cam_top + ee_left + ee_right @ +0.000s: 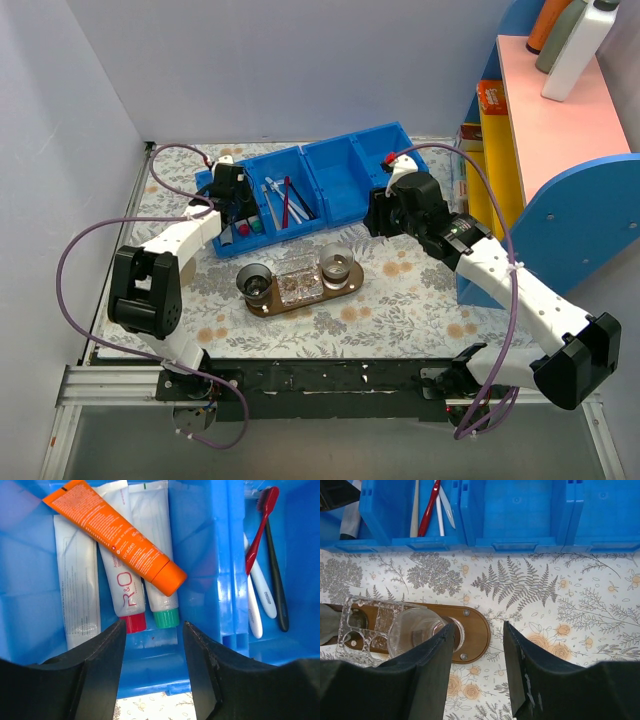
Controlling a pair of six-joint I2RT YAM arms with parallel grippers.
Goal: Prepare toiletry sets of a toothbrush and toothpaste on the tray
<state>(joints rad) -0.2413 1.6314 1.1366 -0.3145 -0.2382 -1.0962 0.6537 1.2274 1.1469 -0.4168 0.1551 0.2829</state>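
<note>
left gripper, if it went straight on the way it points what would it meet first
Probably the left gripper would meet the red cap end of the toothpaste, with the green-capped tube right beside it, in the blue bin. Depth is unclear; the bin floor may come first.

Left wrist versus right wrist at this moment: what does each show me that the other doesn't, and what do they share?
Only the left wrist view: the tube compartment up close, with the toothpaste and a green-capped tube lying under the orange tube. Only the right wrist view: the tray on the floral cloth, carrying a glass cup and a clear holder. Both: the blue bin, the red toothbrush and white toothbrushes.
</note>
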